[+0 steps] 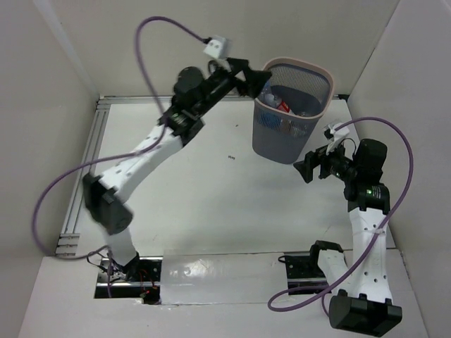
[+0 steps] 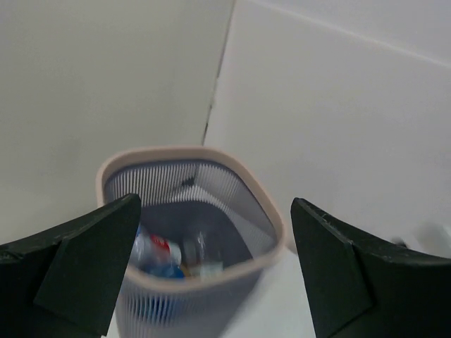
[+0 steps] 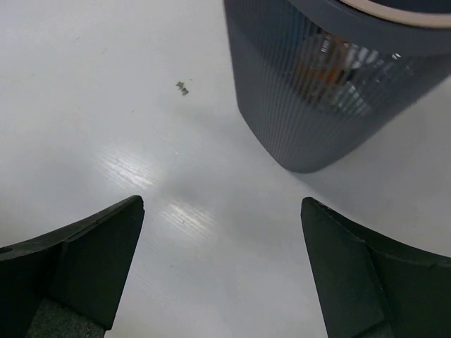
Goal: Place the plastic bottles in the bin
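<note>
I see bottles (image 2: 161, 255) down inside bin (image 2: 176, 152). Left claw (image 2: 215, 208) wide open, holds nothing, hangs just beside bin top. Right claw (image 3: 222, 204) open too, empty, near bin side. Worry: I bump bin, it tips, bottles spill.

Dark grey mesh bin (image 1: 278, 137), pinkish-beige rim; red- and blue-labelled clear bottles (image 2: 156, 255); white table (image 1: 211, 201).

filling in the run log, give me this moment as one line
left pincer: open, empty, above bin rim | right pincer: open, empty, beside bin, not touching | plastic bottles: inside bin
</note>
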You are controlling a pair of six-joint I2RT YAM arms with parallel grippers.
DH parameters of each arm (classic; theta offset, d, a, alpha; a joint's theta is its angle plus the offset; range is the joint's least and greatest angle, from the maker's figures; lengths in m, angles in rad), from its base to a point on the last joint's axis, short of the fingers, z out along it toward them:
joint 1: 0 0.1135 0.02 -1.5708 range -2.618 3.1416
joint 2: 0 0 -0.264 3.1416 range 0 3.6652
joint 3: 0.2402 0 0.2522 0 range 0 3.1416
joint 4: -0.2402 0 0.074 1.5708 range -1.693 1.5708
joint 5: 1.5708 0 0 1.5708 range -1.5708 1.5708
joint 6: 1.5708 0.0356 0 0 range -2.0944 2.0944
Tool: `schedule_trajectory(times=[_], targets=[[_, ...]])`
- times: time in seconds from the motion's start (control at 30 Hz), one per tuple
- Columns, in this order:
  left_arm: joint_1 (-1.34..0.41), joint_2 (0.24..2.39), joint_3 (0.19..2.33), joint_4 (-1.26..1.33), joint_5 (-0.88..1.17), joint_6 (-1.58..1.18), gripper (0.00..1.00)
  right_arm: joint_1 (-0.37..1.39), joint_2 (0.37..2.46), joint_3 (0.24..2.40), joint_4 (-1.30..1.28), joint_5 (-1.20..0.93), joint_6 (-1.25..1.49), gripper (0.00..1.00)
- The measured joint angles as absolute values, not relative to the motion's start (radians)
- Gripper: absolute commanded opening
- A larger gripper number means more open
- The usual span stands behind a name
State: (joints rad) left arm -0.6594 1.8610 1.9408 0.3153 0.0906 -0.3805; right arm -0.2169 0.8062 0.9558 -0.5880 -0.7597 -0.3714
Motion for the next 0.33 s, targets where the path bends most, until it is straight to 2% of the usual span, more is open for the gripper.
schedule_trajectory(times=[0.23,0.33], targets=[[-0.563,1.09,1.247,0.212,0.128,-0.336,1.0,-0.217,0.723,0.956,-0.598,-0.558,-0.233,0.99],[-0.498,0.907,1.022,0.149,0.129,-0.347,1.0,-0.217,0.691,0.956,-0.606,-0.508,-0.207,0.99]])
